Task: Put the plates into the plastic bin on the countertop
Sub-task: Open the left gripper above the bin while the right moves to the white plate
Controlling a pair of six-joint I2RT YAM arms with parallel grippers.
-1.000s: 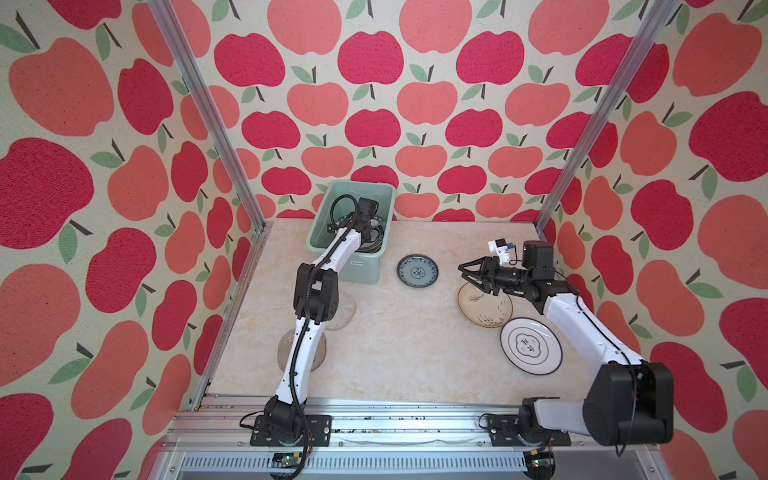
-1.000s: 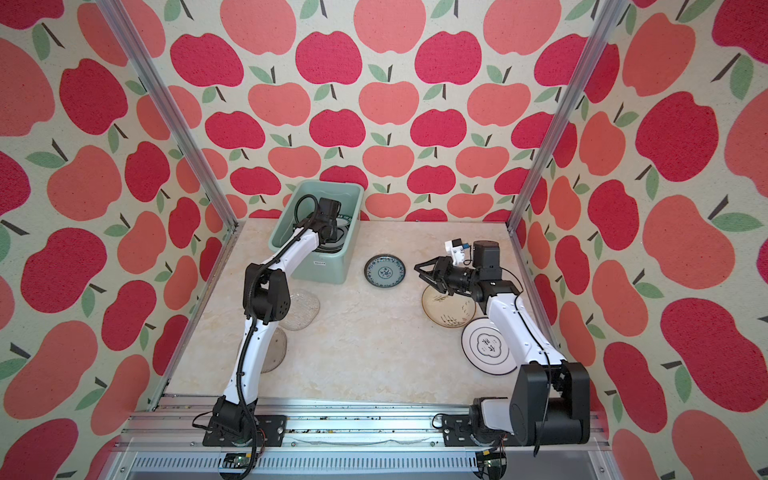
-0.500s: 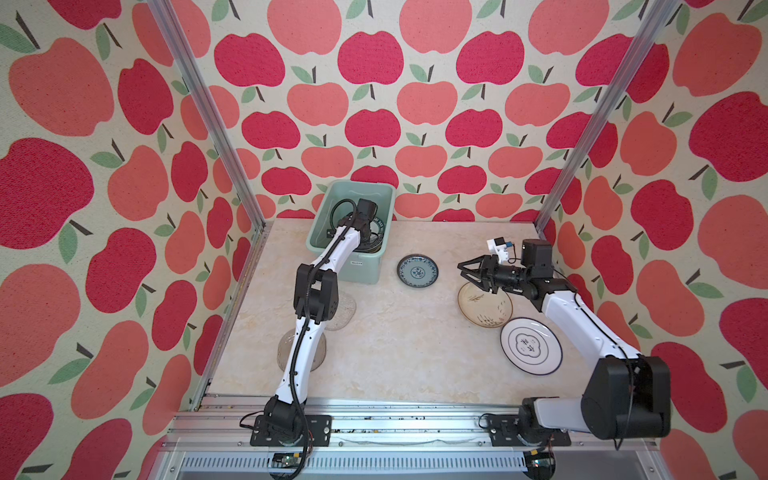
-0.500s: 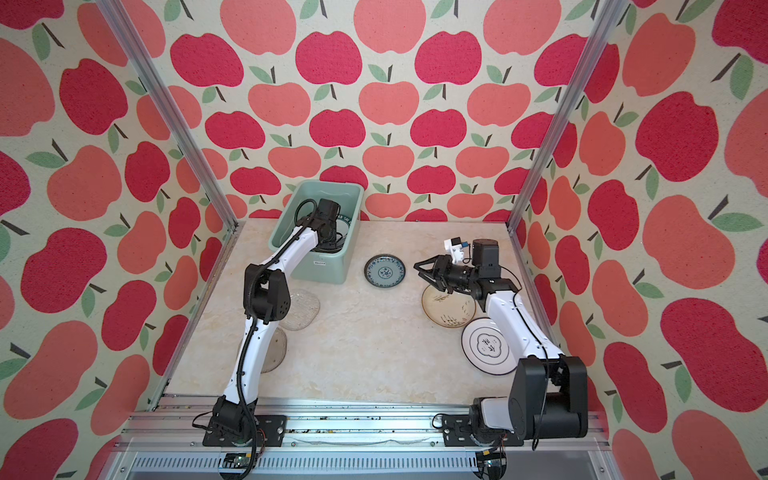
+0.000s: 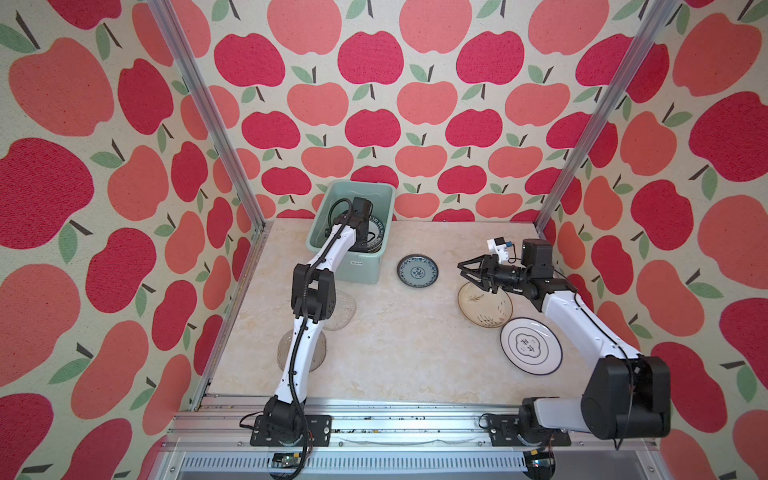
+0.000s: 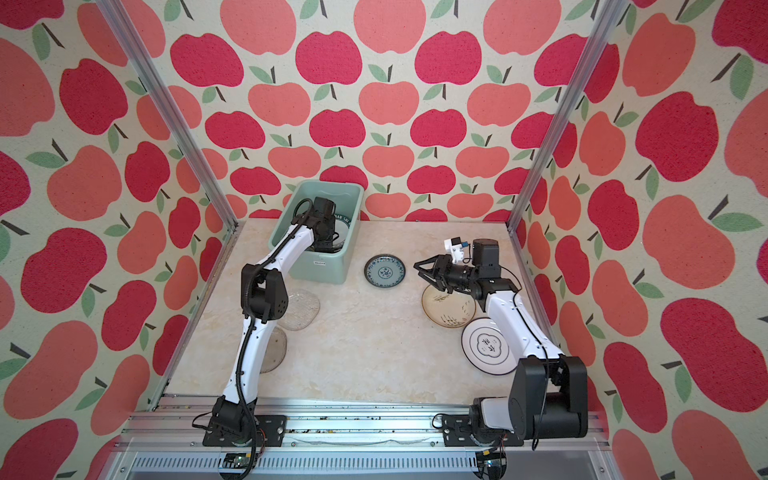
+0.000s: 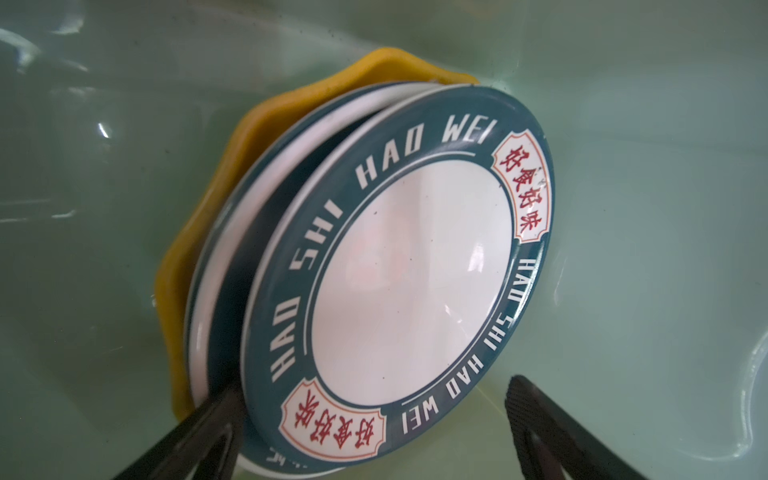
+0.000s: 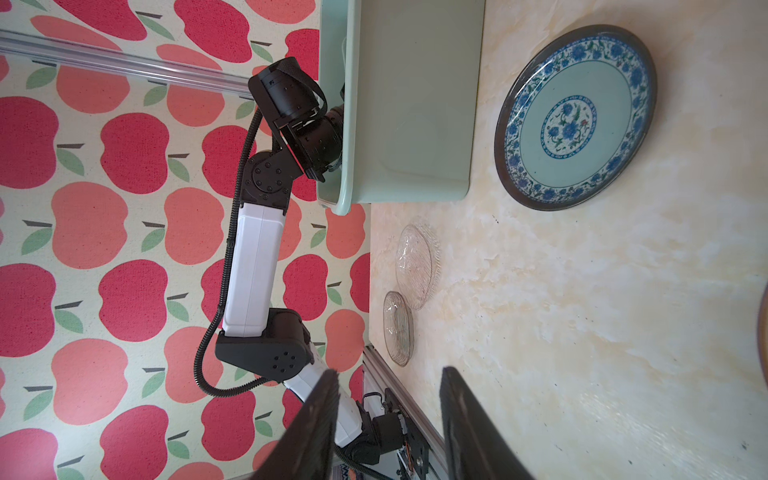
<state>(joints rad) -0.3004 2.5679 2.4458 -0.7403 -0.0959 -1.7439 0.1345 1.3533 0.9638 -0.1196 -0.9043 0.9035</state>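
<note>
Left gripper (image 7: 374,386) is down inside the plastic bin (image 5: 365,272), jaws spread wide and clamping nothing. The teal-rimmed plate (image 7: 411,286) with the "HAO SHI HAO WEI" lettering stands on edge between the fingers. One finger (image 7: 195,432) sits right at its rim, in the gap behind it, though it's hard to tell if it actually touches. The other finger is well clear.

That plate leans back on a white plate (image 7: 266,174), which leans on the yellow scalloped plate (image 7: 232,145), which rests against the bin wall. Filing them upright like that probably saves floor space in the bin. The wide jaws look like a way to back out without dragging the plate over.

Out on the countertop (image 5: 415,353), one clear glass plate (image 8: 415,266) lies flat just in front of the bin. A second glass plate (image 8: 398,328) lies a bit further out from it. The blue-patterned plate (image 5: 417,271) lies flat just right of the bin. Further right of the bin are the cream plate (image 5: 484,305) and the white blue-rimmed plate (image 5: 531,347), edges near each other.

Right gripper (image 5: 463,274) hovers well right of the bin, above the cream plate's bin-side edge. Its jaws are partly apart with nothing between them and it points toward the bin. It seems parked out of the way, or lined up for the blue plate or the cream one.
</note>
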